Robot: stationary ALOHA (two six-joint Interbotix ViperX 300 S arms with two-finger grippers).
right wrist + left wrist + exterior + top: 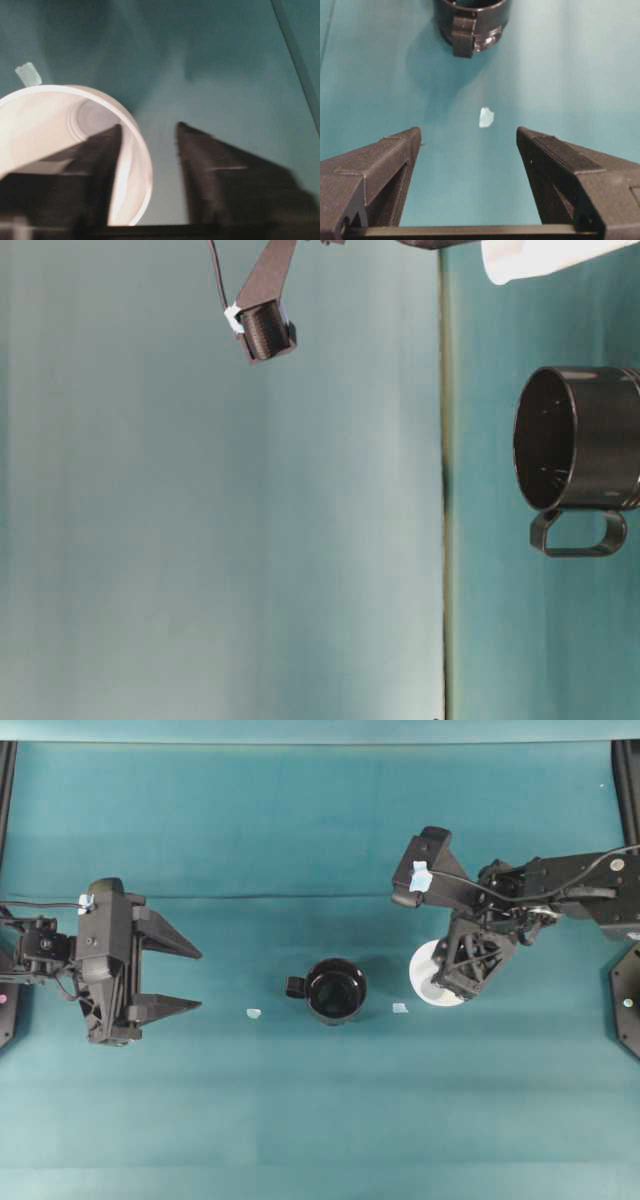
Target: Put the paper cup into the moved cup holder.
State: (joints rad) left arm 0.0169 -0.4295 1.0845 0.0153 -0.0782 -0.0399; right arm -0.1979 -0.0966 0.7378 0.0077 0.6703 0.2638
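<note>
the task is barely begun: the white paper cup (428, 978) stands on the teal worktop (300, 1120) right of the glossy black cup holder (335, 990), which is empty. the right gripper (149, 165) straddles the cup's thin tapered wall, one finger inside, whether it pinches yet i cannot tell; lifting and dropping in remain. the left gripper (180, 975) waits spread wide.

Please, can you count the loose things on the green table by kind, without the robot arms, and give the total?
White paper cup: 1
Black cup holder: 1
Small pale scraps: 2
Total: 4
</note>
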